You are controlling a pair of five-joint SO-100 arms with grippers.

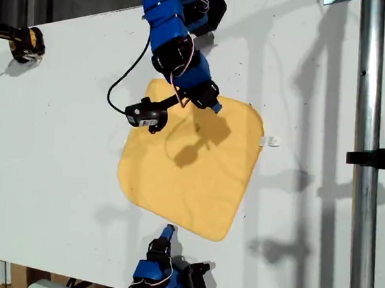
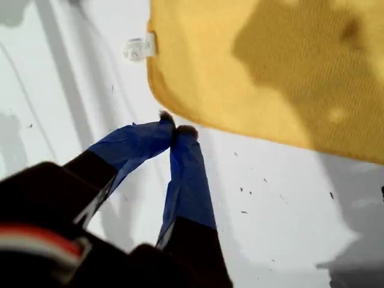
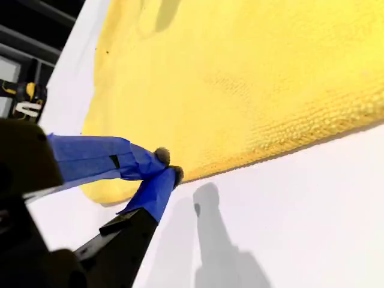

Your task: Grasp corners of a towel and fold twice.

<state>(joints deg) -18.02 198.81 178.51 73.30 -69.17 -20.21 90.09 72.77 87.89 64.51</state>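
The towel (image 1: 191, 164) lies flat and unfolded in the middle of the white table (image 1: 64, 160). It is turned a little, so its edges run slanted in the exterior view.

My first gripper (image 2: 174, 127) comes in from the top of the exterior view. Its blue fingers (image 2: 189, 174) are pressed together and hold nothing. The tips are high above the towel, just inside its edge and apart from the cloth. The corner (image 2: 157, 90) next to the small white tag (image 2: 139, 48) is near them, further along that same edge, toward the exterior view's right.

My second gripper (image 3: 168, 167) reaches in from the bottom of the exterior view, at the opposite edge. Its fingers are also closed on nothing, and the tips are at the border of the towel. I cannot tell if they touch it. The rounded corner (image 3: 99, 189) that its camera shows is close by, along the edge toward the exterior view's left.

I judge that the folding has not begun. Each arm has its own edge and one corner close by. So the next move depends on sliding along the edge to that corner, not on reaching across the cloth. Both pairs of fingers must spread first.

The table around the towel is bare on all sides, so there is room to move. The metal pole (image 1: 365, 131) at the exterior view's right stands well apart from the tag.
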